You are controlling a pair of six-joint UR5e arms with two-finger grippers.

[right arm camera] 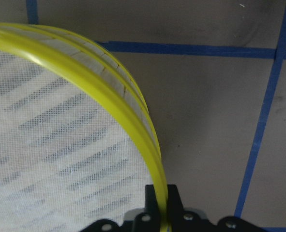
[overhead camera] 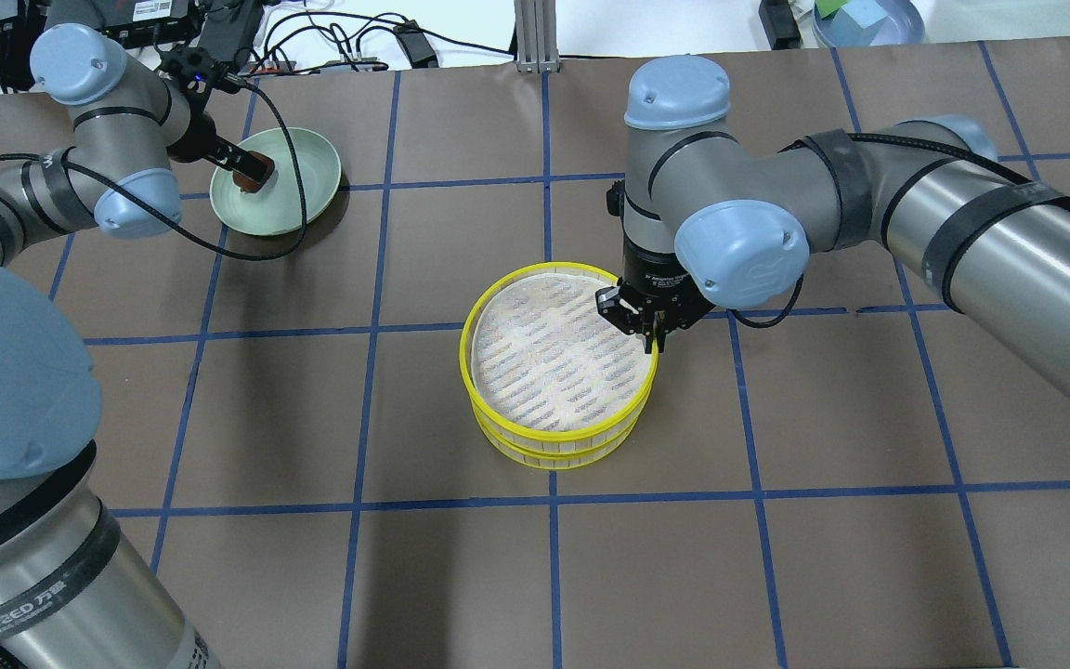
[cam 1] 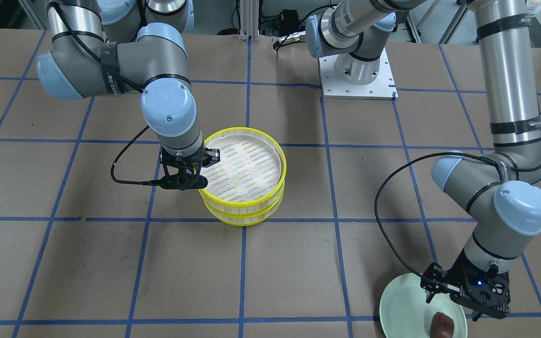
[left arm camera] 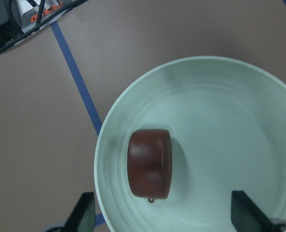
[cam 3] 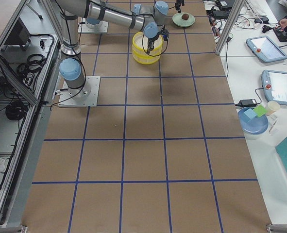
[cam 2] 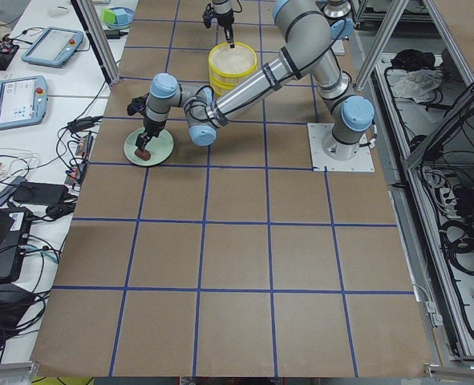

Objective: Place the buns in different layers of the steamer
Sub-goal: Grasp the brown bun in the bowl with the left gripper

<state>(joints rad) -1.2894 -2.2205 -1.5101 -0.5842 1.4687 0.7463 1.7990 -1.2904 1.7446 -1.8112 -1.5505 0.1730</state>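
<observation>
The steamer (overhead camera: 466, 348) stands mid-table, its two yellow-rimmed layers stacked. The top layer (cam 1: 283, 164) shows a bare woven floor, and the lower layer (cam 1: 242, 218) is covered by it. My right gripper (overhead camera: 656, 342) is shut on the top layer's yellow rim (right arm camera: 109, 92), with one finger inside and one outside. The dark reddish-brown bun (left arm camera: 150, 163) lies on a pale green plate (left arm camera: 220, 125). My left gripper (left arm camera: 164, 215) hangs open just above the plate, with the bun between its fingers and untouched. The cream-white bun is out of view.
The plate (overhead camera: 298, 177) sits at the table's far left edge, near cables and equipment behind it. The brown table with blue tape lines stretches around the steamer. The left arm's mounting plate (cam 1: 357, 77) is behind the steamer.
</observation>
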